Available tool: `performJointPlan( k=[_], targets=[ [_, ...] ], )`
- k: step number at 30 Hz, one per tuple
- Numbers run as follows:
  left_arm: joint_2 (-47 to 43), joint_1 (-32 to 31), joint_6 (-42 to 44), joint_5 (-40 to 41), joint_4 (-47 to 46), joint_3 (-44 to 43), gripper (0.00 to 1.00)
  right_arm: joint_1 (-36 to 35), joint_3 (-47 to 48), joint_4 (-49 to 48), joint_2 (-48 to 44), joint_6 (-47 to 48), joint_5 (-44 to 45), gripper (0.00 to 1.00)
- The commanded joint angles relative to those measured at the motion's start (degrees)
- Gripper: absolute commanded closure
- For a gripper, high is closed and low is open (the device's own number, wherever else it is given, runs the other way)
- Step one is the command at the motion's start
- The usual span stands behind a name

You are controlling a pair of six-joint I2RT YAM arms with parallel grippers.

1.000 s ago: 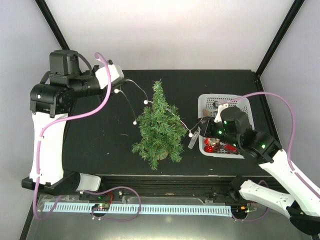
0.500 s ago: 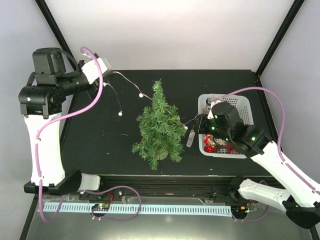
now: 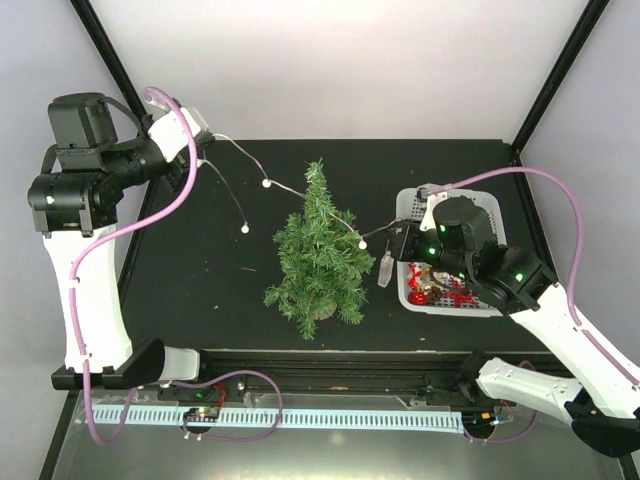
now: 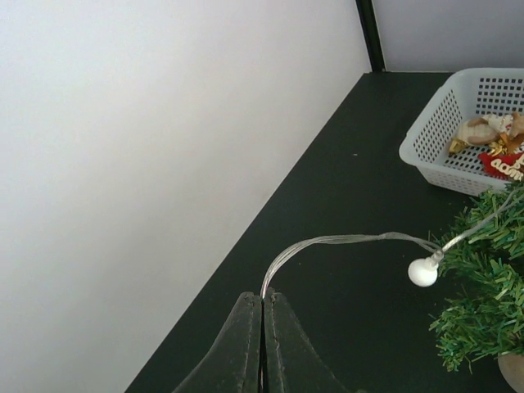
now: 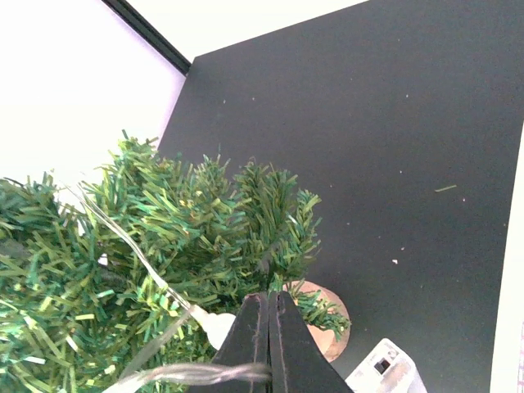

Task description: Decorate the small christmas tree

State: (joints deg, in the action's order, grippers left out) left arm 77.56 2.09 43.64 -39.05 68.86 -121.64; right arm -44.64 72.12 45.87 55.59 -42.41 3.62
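Top view: the small christmas tree point(image 3: 318, 250) stands upright on its brown base point(image 5: 326, 318) near the middle of the black table point(image 3: 200, 290), just left of a white basket point(image 3: 492, 208) holding red and gold ornaments point(image 3: 440, 293); a string of lights point(image 3: 266, 183) with white bulbs runs from the left gripper point(image 4: 262, 299), across the tree's upper branches, to the right gripper point(image 5: 269, 299). Left gripper: raised over the table's far left corner, fingers clenched on the thin wire of the string. Right gripper: between tree and basket, fingers pinched together on the wire beside one bulb point(image 5: 217, 327); a clear battery box point(image 3: 384, 271) hangs just below it, near the tree's right side.
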Motion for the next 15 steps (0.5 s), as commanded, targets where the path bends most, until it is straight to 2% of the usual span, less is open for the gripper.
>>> performJointPlan(
  k=[1, 15],
  targets=[
    [-1.65, 1.23, -0.51, -2.31, -0.81, -1.76, 0.98, -0.34, -2.05, -0.48, 0.04, 0.59, -1.95, 0.99],
    [-3.09, 5.37, 0.92, -3.91, 0.29, 0.19, 0.98, -0.35, -7.27, -2.71, 0.77, 0.34, -6.18, 0.99]
  ],
)
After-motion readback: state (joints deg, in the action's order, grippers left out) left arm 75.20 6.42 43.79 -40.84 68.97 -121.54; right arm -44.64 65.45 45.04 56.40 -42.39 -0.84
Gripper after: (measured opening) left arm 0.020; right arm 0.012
